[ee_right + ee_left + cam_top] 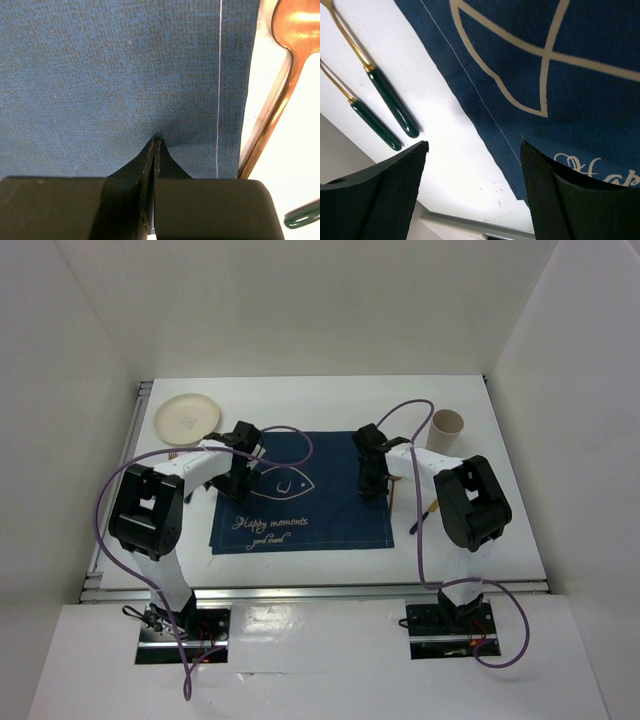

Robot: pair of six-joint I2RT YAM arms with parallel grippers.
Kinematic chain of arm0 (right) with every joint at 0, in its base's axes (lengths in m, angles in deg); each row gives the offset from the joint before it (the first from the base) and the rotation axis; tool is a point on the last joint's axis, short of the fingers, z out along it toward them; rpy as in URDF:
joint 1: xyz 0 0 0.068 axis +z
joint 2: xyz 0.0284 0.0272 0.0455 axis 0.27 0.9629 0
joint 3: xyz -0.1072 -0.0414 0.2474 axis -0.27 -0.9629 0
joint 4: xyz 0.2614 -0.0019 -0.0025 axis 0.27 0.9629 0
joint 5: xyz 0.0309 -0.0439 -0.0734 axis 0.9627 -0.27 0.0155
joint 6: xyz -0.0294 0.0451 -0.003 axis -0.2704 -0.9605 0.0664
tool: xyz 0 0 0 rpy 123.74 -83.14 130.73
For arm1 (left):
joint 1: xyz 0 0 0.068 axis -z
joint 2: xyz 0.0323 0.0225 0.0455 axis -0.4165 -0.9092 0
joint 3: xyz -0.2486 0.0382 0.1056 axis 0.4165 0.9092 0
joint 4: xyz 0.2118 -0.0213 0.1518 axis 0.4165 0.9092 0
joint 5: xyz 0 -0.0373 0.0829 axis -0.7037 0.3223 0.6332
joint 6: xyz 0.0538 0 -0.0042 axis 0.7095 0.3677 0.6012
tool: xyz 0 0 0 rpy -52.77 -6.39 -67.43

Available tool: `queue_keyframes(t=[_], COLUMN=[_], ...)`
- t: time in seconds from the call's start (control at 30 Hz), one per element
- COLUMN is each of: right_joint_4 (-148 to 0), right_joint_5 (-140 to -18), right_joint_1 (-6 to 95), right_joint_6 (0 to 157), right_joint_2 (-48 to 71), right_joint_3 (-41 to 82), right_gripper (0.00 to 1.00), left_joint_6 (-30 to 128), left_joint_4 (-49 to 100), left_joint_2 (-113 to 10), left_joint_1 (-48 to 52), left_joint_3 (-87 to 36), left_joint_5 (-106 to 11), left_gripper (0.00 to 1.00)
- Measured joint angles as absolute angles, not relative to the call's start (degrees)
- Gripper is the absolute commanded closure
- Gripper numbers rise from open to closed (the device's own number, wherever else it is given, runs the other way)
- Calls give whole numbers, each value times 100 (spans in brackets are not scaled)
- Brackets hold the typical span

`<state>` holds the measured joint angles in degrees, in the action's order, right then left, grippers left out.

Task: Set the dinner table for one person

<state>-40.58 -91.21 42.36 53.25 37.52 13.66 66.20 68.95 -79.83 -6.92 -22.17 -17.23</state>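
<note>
From above: the table (320, 400) lies under everything, with the mat (310, 525) in its middle.
Left wrist: the left claw (474, 150) is wide open. Two green handles (394, 105) lie to its left, along the mat's edge.
Right wrist: the right claw (155, 145) is squeezed shut and seems to pinch the mat.

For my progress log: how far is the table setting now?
Done: the placemat lies spread on the table. In hand: the right gripper is shut on the mat near its right edge, seemingly adjusting it; the left gripper hangs open over the left edge. Left: plate and cup stand off the mat at the far side; two utensils and a spoon lie beside it.
</note>
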Motion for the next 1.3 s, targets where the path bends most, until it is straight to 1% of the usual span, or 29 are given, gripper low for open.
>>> queue_keyframes(t=[0.2, 0.33, 0.37, 0.43, 0.47, 0.5, 0.57, 0.63, 0.7, 0.77, 0.8, 0.87, 0.93, 0.97, 1.03, 1.07, 1.13, 1.3], right_joint_4=[-4168, -4085, -4034, -3877, -3836, -3816, -3809, -3827, -3818, -3825, -3825, -3827, -3831, -3838, -3846, -3846, -3838, -3746], right_joint_5=[-9031, -8990, -8981, -8975, -8972, -8959, -8913, -8815, -8706, -8601, -8564, -8505, -8452, -8419, -8345, -8308, -8216, -8081], right_joint_1=[4190, 4190, 4193, 4193, 4193, 4193, 4193, 4193, 4193, 4193, 4193, 4193, 4193, 4193, 4199, 4204, 4214, 4230], right_joint_6=[5245, 5378, 5441, 5527, 5599, 5629, 5721, 5784, 5808, 5808, 5808, 5811, 5808, 5808, 5804, 5806, 5848, 5983], right_joint_2=[3682, 3699, 3734, 3822, 3844, 3848, 3793, 3629, 3417, 3219, 3144, 3041, 2998, 2989, 2989, 2989, 3024, 3378], right_joint_3=[1266, 1351, 1432, 1703, 1867, 1996, 2238, 2304, 2306, 2306, 2306, 2306, 2300, 2291, 2263, 2243, 2236, 2400], right_gripper=[100, 93, 84, 70, 60, 42, 37, 36, 36, 36, 37, 39, 39, 39, 40, 40, 41, 43], left_joint_6=[6620, 6613, 6611, 6598, 6580, 6561, 6458, 6419, 6263, 6038, 5931, 5693, 5520, 5429, 5365, 5306, 5234, 5046], left_joint_4=[6910, 7006, 7037, 7107, 7113, 7100, 6958, 6816, 6718, 6707, 6698, 6807, 7015, 7146, 7249, 7266, 7293, 6912], left_joint_2=[-7996, -7966, -7929, -7828, -7752, -7671, -7472, -7352, -7363, -7548, -7703, -8208, -8912, -9330, -10012, -10243, -10499, -10560], left_joint_1=[-755, -777, -797, -821, -843, -882, -1020, -1264, -1728, -2318, -2644, -3236, -3616, -3734, -3837, -3857, -3903, -4093], left_joint_3=[-2422, -2438, -2464, -2573, -2656, -2741, -2940, -3207, -3646, -4247, -4612, -5533, -6588, -7178, -7985, -8160, -8140, -7196], left_joint_5=[-1719, -1730, -1745, -1786, -1797, -1791, -1736, -1745, -2130, -2667, -2993, -3413, -3485, -3469, -3378, -3325, -3198, -3080], left_gripper=[18, 16, 16, 14, 13, 13, 11, 11, 11, 14, 14, 16, 16, 16, 16, 16, 16, 16])
